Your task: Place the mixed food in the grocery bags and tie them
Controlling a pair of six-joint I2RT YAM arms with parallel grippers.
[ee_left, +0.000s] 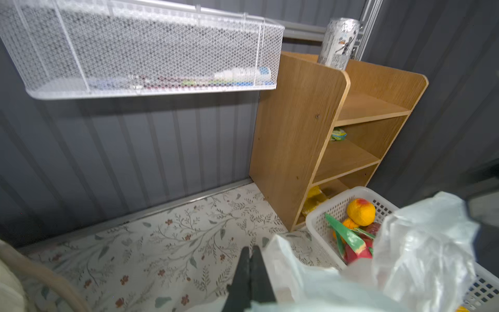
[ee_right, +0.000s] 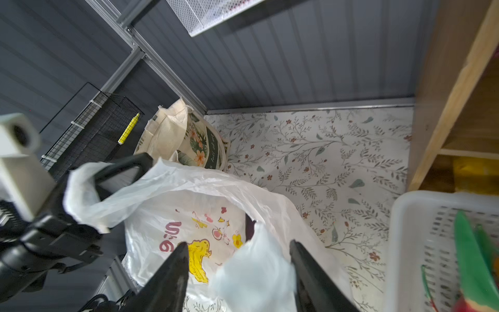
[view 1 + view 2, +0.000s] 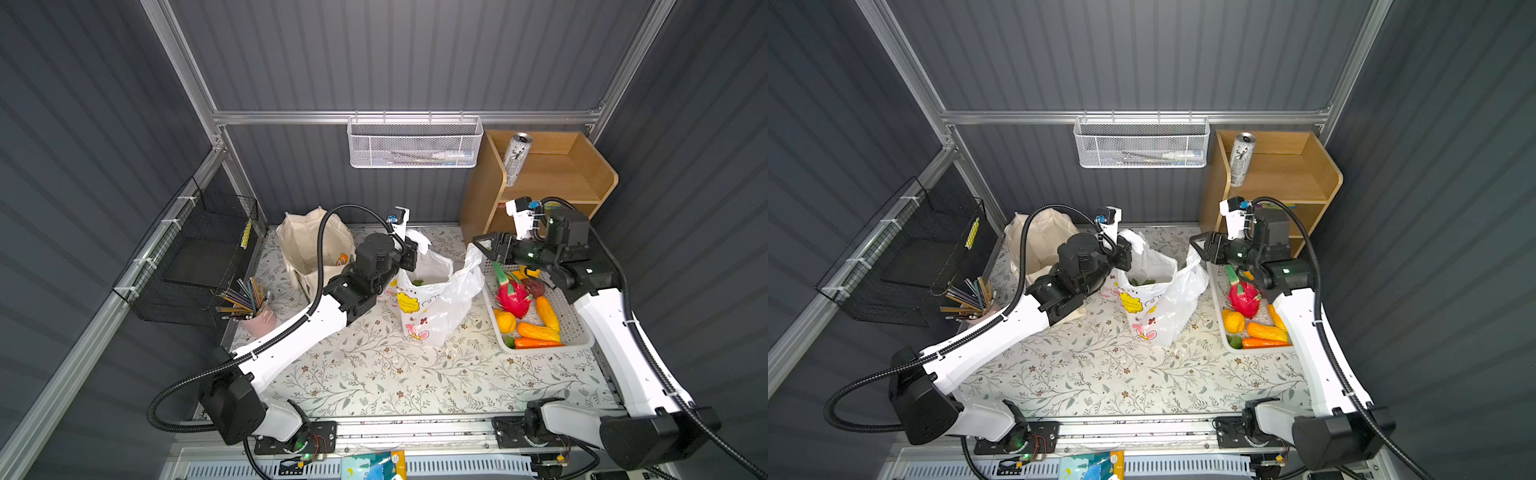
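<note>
Top views look down over the whole table (image 3: 395, 386); both close wrist views share the plastic bag (image 2: 216, 194).

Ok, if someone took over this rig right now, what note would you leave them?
The left gripper is shut, seemingly on one handle of the plastic bag.
The right gripper is open, with the other handle loose between its jaws.
Done: the plastic bag stands mid-table, mouth open, with some food inside. The tote at the rear left holds something orange.
To do: the dragon fruit and carrots lie in the basket, the can is on top of the shelf, and packets sit lower in it. Neither bag is tied.
</note>
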